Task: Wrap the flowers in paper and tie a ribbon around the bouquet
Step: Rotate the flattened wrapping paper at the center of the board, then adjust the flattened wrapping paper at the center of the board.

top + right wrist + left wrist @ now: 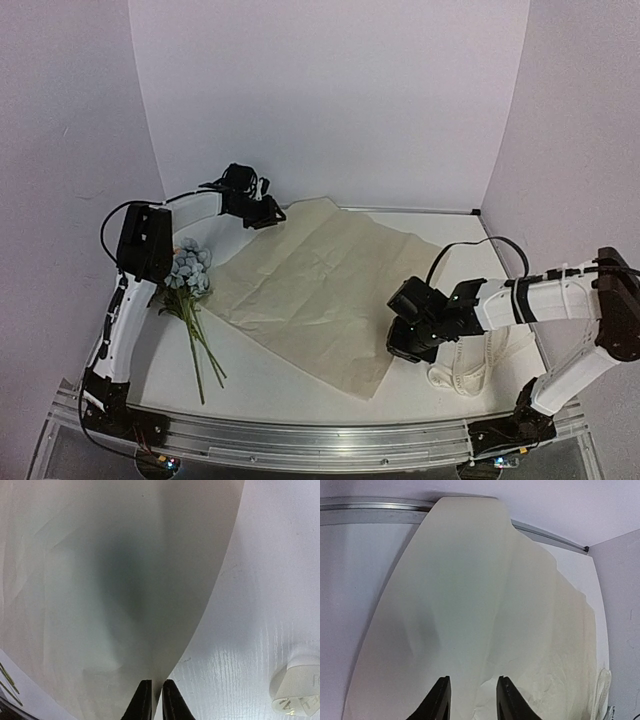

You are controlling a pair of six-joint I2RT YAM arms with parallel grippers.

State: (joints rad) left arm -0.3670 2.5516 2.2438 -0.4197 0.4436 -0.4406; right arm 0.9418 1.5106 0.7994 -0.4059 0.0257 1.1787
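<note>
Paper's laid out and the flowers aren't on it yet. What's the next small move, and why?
Probably open the right gripper and let go of the paper. The sheet looks spread across the table, the left gripper stands open over its far corner, and only the right one pinches its right edge. The flowers lie off the sheet, beside its left edge, waiting to be laid on it.

White table (270, 385). Spread across middle: creased paper (320, 290). Left, just beside paper: flowers (188, 270), stems toward near edge. Right, near paper's corner: bunched ribbon (470, 375).
</note>
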